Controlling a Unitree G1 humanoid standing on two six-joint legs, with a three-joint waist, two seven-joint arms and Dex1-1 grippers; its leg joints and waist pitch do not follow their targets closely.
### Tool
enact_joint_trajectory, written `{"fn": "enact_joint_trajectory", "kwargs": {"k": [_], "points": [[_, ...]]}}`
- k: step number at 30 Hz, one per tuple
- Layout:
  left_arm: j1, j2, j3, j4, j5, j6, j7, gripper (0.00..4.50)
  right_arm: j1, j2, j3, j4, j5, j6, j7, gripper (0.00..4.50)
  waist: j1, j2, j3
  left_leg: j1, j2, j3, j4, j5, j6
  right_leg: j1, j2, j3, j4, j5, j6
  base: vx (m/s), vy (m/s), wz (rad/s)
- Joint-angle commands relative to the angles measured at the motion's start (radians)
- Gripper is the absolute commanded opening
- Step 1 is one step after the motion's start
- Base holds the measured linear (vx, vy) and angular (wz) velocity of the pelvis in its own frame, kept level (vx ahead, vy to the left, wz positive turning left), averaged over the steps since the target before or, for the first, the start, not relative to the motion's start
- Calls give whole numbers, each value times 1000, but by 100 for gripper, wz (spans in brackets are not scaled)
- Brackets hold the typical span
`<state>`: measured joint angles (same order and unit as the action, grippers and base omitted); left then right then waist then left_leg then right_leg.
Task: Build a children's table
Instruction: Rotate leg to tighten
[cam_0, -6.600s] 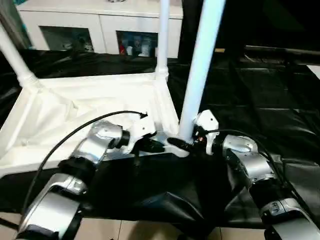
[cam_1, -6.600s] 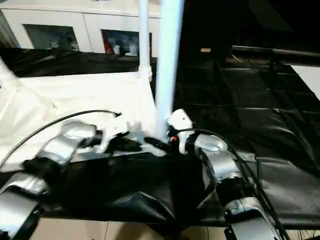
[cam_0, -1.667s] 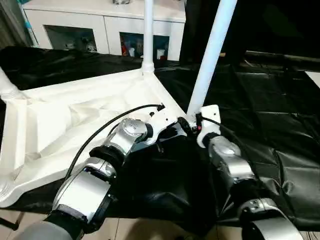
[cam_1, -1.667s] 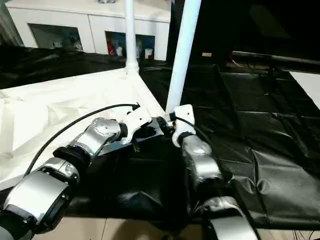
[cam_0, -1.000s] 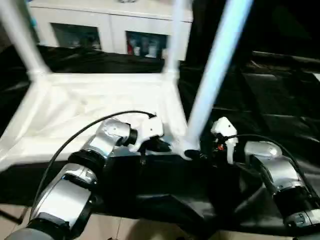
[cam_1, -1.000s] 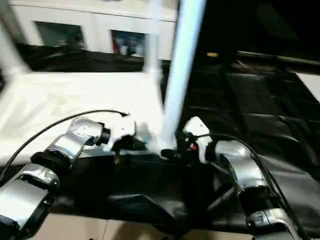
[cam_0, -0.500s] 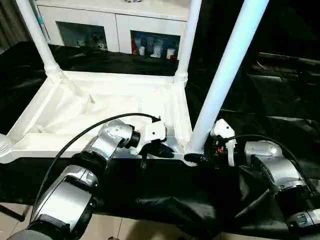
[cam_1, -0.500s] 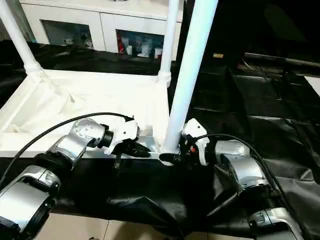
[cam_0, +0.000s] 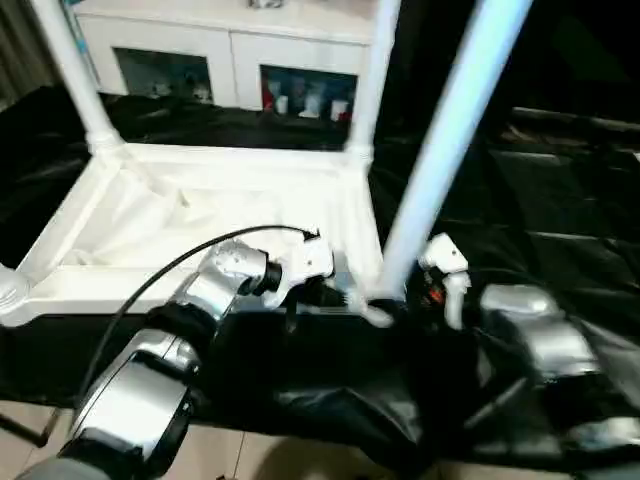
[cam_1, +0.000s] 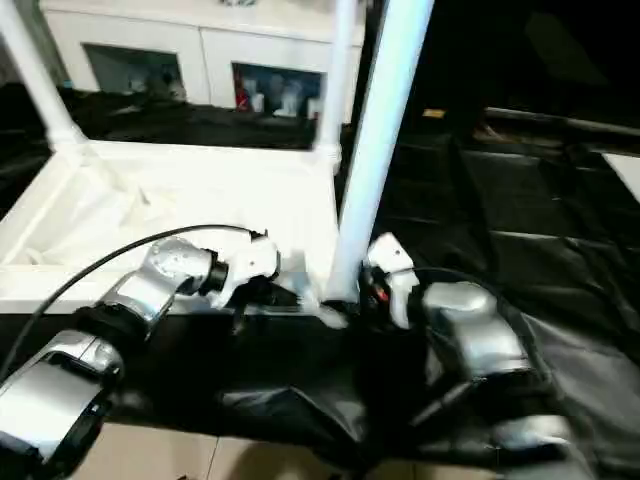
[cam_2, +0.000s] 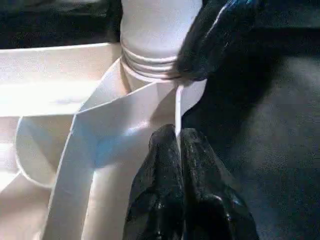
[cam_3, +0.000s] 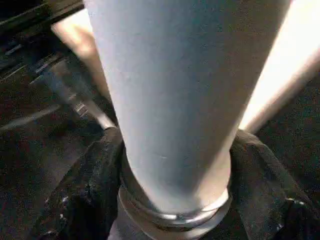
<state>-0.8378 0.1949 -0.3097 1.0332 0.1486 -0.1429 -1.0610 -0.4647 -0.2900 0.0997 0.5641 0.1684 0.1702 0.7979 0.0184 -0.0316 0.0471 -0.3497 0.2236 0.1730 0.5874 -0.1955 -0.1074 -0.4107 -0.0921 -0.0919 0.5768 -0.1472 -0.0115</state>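
White plastic makes up the children's table (cam_0: 215, 215), which lies upside down on the black-draped work table (cam_0: 560, 210), its ribbed underside facing up. Legs stand upright in its sockets: a far-left leg (cam_0: 70, 75), a far-right leg (cam_0: 372, 70) and, closest to the robot, the near-right leg (cam_0: 450, 140), rising out of the near-right corner socket (cam_2: 150, 65).

Going from left to right, the left gripper (cam_2: 178, 145) reaches in along the near edge of the tabletop. Its two black fingers (cam_2: 157, 185) are pressed together on the thin upright rim (cam_2: 177, 107) of the top, just beside the corner socket, so the rim is pinched between them.

At the socket itself, the right gripper (cam_3: 175, 200) comes in from the other side. Its black fingers (cam_3: 85, 190) stand spread to either side of the base of the near-right leg, flanking the ringed collar where the tube enters the socket, with the pads close against it. In the left wrist view one right finger (cam_2: 210, 35) lies against the ribbed collar.

A white cabinet (cam_0: 250, 60) with glass doors stands behind the work table.
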Motion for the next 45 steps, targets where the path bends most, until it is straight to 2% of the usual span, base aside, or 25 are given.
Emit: {"fn": "enact_joint_trajectory", "kwargs": {"k": [1, 2, 3, 4, 5, 6, 7, 8, 9, 10, 13, 15, 16, 17, 19, 20, 21, 24, 26, 28, 29, 32, 40, 43, 45], "points": [[-23, -43, 8, 36, 10, 28, 101, 0, -15, 36, -59, 60, 3, 33, -162, 268, -6, 0, -51, -1, -3, 4, -72, -299, 38, 44, -40, 32, -91, -523, -128, 0, 0, 0], [-56, -81, 20, 82, 15, 61, 214, 0, -37, 105, -119, 107, 15, 35, -350, 268, -16, 4, -51, 1, -7, 4, -68, -309, 32, 36, -39, 29, -97, -550, -115, 0, 0, 0], [-66, -93, 24, 96, 16, 73, 245, 0, -45, 125, -136, 124, 19, 37, -408, 268, -22, -1, -56, -2, -6, -2, -70, -299, 22, 43, -41, 26, -94, -542, -113, 0, 0, 0], [-75, -105, 30, 108, 13, 84, 269, 0, -52, 141, -146, 140, 14, 29, -462, 268, -26, -1, -57, -10, -7, -3, -71, -281, 22, 49, -39, 26, -89, -522, -111, 0, 0, 0], [-83, -115, 36, 118, 9, 91, 290, 0, -58, 152, -152, 153, 9, 16, -502, 267, -27, 4, -57, -13, -6, -3, -73, -267, 29, 48, -38, 26, -90, -496, -114, 0, 0, 0], [-86, -120, 39, 122, 7, 94, 301, 0, -61, 159, -156, 158, 10, 10, -518, 267, -28, 3, -57, -11, -5, -1, -71, -266, 35, 45, -39, 27, -91, -481, -120, 0, 0, 0], [-102, -141, 46, 142, 7, 103, 349, 0, -77, 189, -172, 185, 1, -26, -617, 267, -29, 3, -57, -10, -6, 1, -70, -266, 41, 44, -38, 28, -91, -466, -129, 0, 0, 0], [-108, -149, 47, 150, 10, 105, 369, 0, -84, 202, -180, 196, -5, -44, -666, 267, -35, 6, -61, -10, -6, 2, -69, -254, 41, 43, -39, 31, -85, -418, -153, 0, 0, 0], [-114, -155, 47, 160, 13, 103, 379, 0, -93, 217, -191, 208, -4, -59, -693, 267, -34, 7, -62, -11, -7, 4, -68, -237, 48, 47, -37, 32, -80, -374, -167, 0, 0, 0], [-116, -160, 46, 164, 14, 99, 373, 0, -98, 227, -197, 213, -6, -73, -710, 267, -34, 7, -62, -11, -7, 7, -67, -232, 54, 45, -37, 34, -80, -358, -174, 0, 0, 0], [-120, -167, 41, 173, 22, 84, 358, 0, -109, 241, -193, 218, -26, -109, -713, 267, -34, 11, -65, -14, -5, 8, -66, -195, 75, 53, -38, 35, -70, -273, -207, 0, 0, 0], [-122, -169, 37, 180, 29, 73, 352, 0, -111, 244, -194, 214, -22, -123, -682, 267, -34, 9, -66, -14, -4, 8, -65, -185, 85, 56, -37, 36, -66, -242, -218, 0, 0, 0], [-123, -169, 35, 184, 32, 67, 350, 0, -111, 243, -194, 209, -18, -131, -662, 302, -34, 11, -68, -15, -3, 8, -64, -166, 98, 58, -38, 36, -60, -197, -234, 0, 0, 0], [-118, -164, 28, 183, 36, 54, 336, 0, -99, 229, -185, 173, -3, -142, -584, 323, -35, 8, -68, -15, -2, 8, -64, -167, 105, 60, -37, 36, -59, -189, -239, 0, 0, 0], [-114, -159, 23, 184, 43, 40, 324, 0, -90, 207, -169, 145, 10, -150, -530, 337, -33, 7, -69, -14, -1, 9, -62, -162, 124, 62, -40, 37, -57, -169, -254, 0, 0, 0], [-112, -156, 19, 183, 45, 34, 316, 0, -86, 199, -165, 135, 9, -151, -519, 345, -32, 3, -69, -14, -1, 10, -61, -157, 131, 64, -39, 37, -57, -165, -256, 0, 0, 0], [-110, -152, 16, 181, 46, 28, 307, 0, -82, 187, -162, 124, 18, -141, -491, 357, -30, 5, -70, -14, -1, 10, -61, -152, 131, 64, -41, 38, -54, -161, -258, 0, 0, 0], [-97, -136, 4, 173, 51, 5, 261, 0, -69, 133, -146, 80, 48, -96, -370, 381, -25, 1, -67, -12, 0, 11, -61, -165, 146, 65, -41, 37, -60, -200, -251, 0, 0, 0], [-82, -116, -5, 159, 53, -17, 209, 0, -47, 56, -91, 32, 37, -57, -224, 401, -19, 1, -64, -11, 1, 12, -62, -175, 140, 61, -41, 38, -64, -235, -240, 0, 0, 0], [-62, -92, -16, 136, 49, -46, 126, 0, -14, -29, -31, -25, 30, -36, -61, 401, -13, -4, -64, -11, 1, 13, -61, -187, 143, 63, -40, 38, -67, -255, -230, 0, 0, 0], [-62, -92, -16, 136, 49, -46, 126, 0, -14, -29, -31, -25, 30, -36, -61, 401, -9, -5, -64, -13, 2, 12, -61, -186, 142, 65, -43, 39, -66, -260, -226, 0, 0, 0], [-26, -50, -39, 91, 39, -89, -37, 0, 31, -130, 22, -94, 38, -21, 151, 401, -7, -10, -65, -15, 3, 12, -60, -188, 141, 64, -43, 39, -67, -277, -220, 0, 0, 0], [15, -5, -49, 7, -9, -101, -210, 0, 35, -158, 57, -107, 38, -14, 226, 401, -1, -8, -65, -8, 9, 11, -63, -189, 119, 56, -45, 40, -63, -289, -236, 0, 0, 0], [20, 5, -45, -8, -13, -103, -218, 0, 29, -153, 70, -107, 39, -1, 238, 367, 6, -9, -67, -8, 10, 12, -63, -169, 119, 58, -43, 40, -57, -251, -239, 0, 0, 0], [22, 8, -42, -12, -11, -103, -221, 0, 30, -153, 73, -109, 38, 4, 248, 362, 10, -11, -67, -9, 9, 13, -61, -163, 121, 59, -42, 40, -54, -237, -240, 0, 0, 0]]}}
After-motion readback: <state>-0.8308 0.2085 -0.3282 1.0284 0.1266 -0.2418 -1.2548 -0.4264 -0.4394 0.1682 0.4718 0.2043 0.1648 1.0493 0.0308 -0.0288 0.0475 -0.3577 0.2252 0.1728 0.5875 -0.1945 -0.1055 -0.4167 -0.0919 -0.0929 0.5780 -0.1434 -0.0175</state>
